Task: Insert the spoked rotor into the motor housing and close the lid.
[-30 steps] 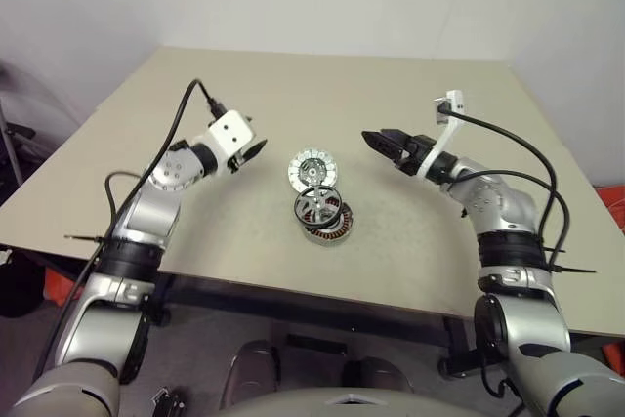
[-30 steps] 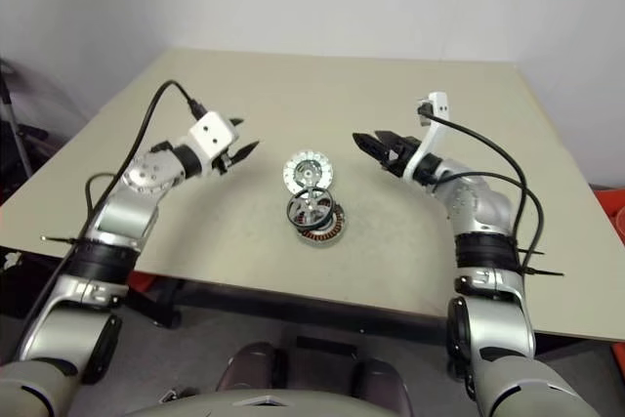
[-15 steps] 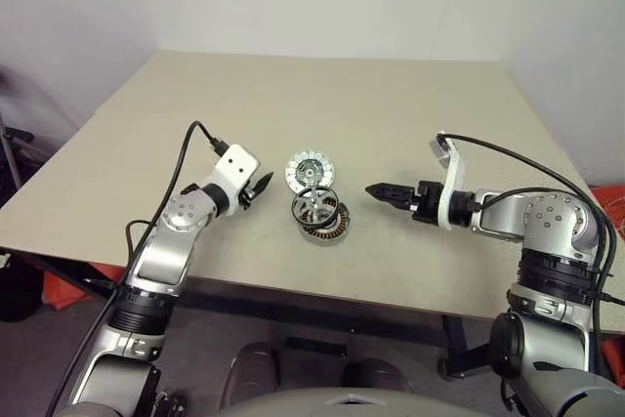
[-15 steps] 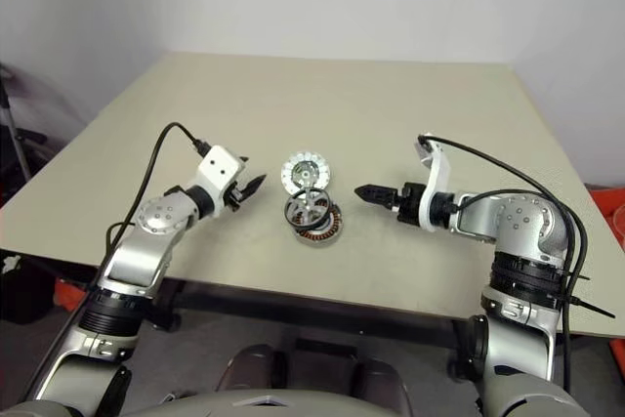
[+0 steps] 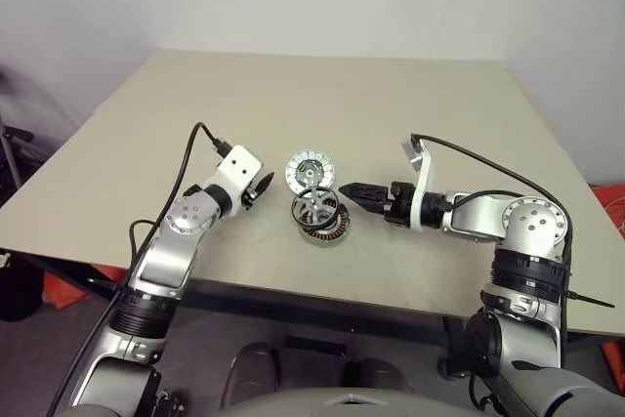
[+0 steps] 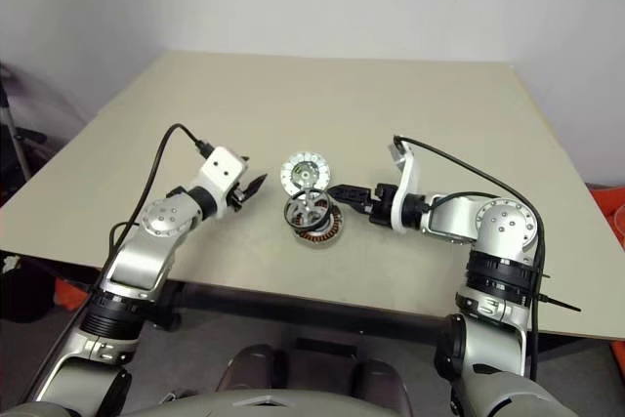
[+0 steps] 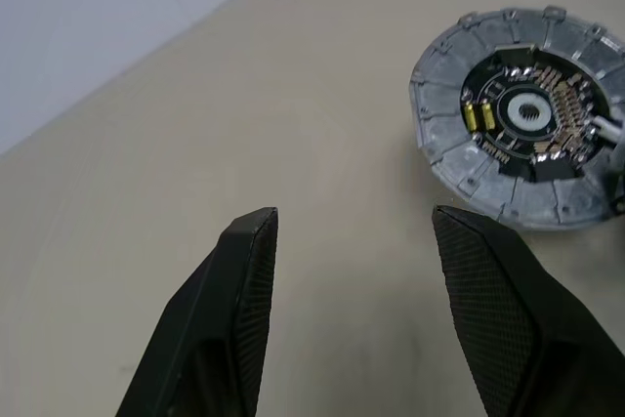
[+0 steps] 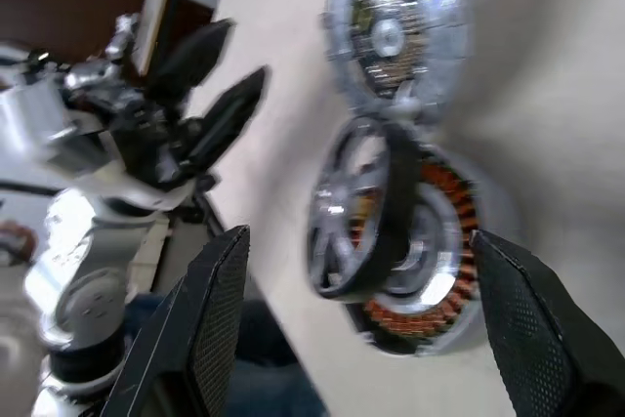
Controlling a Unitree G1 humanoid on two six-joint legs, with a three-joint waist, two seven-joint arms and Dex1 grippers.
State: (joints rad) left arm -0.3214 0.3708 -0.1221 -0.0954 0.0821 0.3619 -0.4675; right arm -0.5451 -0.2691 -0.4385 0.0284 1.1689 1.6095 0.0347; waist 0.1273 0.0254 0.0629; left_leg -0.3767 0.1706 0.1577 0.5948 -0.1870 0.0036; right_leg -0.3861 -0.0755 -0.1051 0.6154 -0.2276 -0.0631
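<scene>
The motor housing [image 5: 327, 225], with copper windings, sits at mid-table. The spoked rotor [image 5: 313, 205] stands tilted on its rim, leaning across the housing's top rather than seated flat. Just behind them the lid [image 5: 311, 171] lies flat, its dark centre up. My right gripper [image 5: 349, 190] comes in low from the right, open, its tips close beside the rotor [image 8: 352, 212] and housing [image 8: 435, 261]. To the left of the lid [image 7: 527, 129], my left gripper [image 7: 356, 227] is low over the table, open and holding nothing.
The beige table [image 5: 195, 114] stretches bare to the back and both sides. Its front edge [image 5: 293, 292] runs just below the parts. Black cables loop off both wrists. A white wall stands behind.
My right gripper swung down and leftward, rolling, until its tips came beside the rotor. My left gripper sank toward the table near the lid, then stayed still. The parts have not moved.
</scene>
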